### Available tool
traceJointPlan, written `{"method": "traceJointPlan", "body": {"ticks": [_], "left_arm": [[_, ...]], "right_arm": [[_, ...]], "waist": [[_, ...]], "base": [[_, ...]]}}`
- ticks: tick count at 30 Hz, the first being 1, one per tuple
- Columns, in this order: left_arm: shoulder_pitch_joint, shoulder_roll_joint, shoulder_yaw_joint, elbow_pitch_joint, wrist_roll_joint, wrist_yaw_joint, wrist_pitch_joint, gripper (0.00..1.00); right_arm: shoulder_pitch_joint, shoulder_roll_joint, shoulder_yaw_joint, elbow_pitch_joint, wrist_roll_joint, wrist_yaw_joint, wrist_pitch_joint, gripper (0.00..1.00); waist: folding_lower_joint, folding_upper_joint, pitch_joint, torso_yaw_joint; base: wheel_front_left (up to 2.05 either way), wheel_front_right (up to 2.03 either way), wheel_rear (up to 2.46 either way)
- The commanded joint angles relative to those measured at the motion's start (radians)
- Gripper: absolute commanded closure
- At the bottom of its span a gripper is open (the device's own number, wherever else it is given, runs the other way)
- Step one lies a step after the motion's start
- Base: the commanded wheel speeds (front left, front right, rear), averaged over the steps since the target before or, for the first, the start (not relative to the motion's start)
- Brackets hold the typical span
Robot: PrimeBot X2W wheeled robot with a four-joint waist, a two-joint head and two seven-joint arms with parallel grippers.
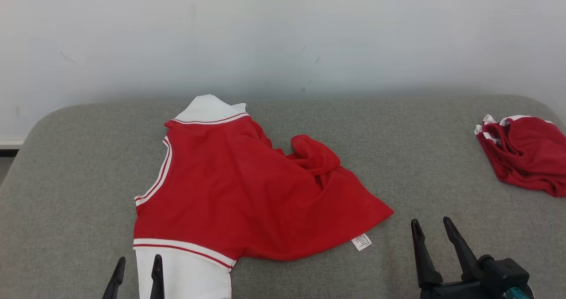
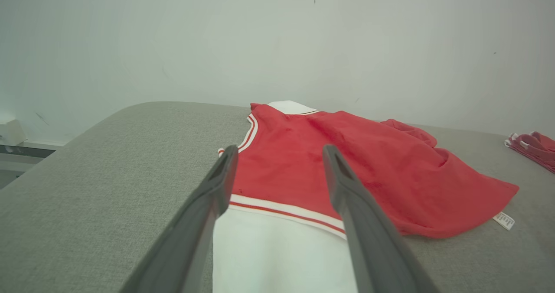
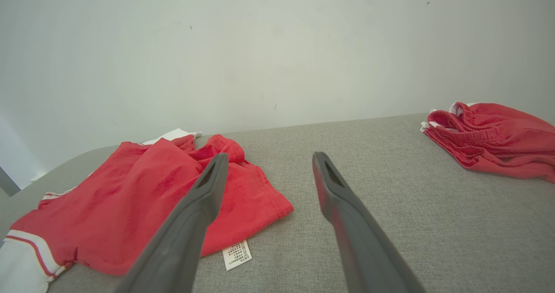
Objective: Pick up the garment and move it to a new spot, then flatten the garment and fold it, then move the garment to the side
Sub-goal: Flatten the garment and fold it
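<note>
The garment [image 1: 239,193] is a red shirt with white sleeves and red-white trim, lying partly crumpled in the middle of the grey padded surface; its white care label [image 1: 361,242] sticks out at the near right hem. It also shows in the left wrist view as the garment [image 2: 347,163] and in the right wrist view as the garment [image 3: 143,197]. My left gripper [image 1: 138,263] is open, low at the near left, its fingers over the white sleeve [image 2: 269,249]. My right gripper [image 1: 431,226] is open, just right of the hem, holding nothing.
A second red garment [image 1: 526,157] lies bunched at the far right edge of the surface, also seen as the bunched garment [image 3: 490,139]. The grey padded surface [image 1: 79,170] has rounded far corners and ends at a pale wall [image 1: 283,33].
</note>
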Motion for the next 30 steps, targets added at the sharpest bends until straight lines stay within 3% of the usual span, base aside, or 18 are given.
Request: {"method": "traceJointPlan", "body": {"ticks": [1, 18, 30], "left_arm": [[-0.002, -0.004, 0.007, 0.005, 0.007, -0.004, -0.003, 0.00], [-0.034, -0.013, 0.037, 0.177, -0.012, -0.008, -0.003, 0.00], [-0.117, -0.016, 0.006, 0.394, -0.053, -0.015, -0.003, 0.00]], "right_arm": [[0.004, -0.004, 0.002, -0.004, 0.002, -0.003, -0.004, 0.00], [-0.088, -0.033, -0.013, 0.076, -0.011, -0.003, 0.040, 0.00], [-0.279, -0.051, 0.028, 0.350, -0.014, -0.003, 0.087, 0.00]], "waist": [[0.0000, 0.0000, 0.000, -0.001], [0.0000, 0.0000, 0.042, 0.018], [0.0000, 0.0000, 0.100, 0.060]], "base": [[0.00, 0.00, 0.00], [0.00, 0.00, 0.00], [0.00, 0.00, 0.00]]}}
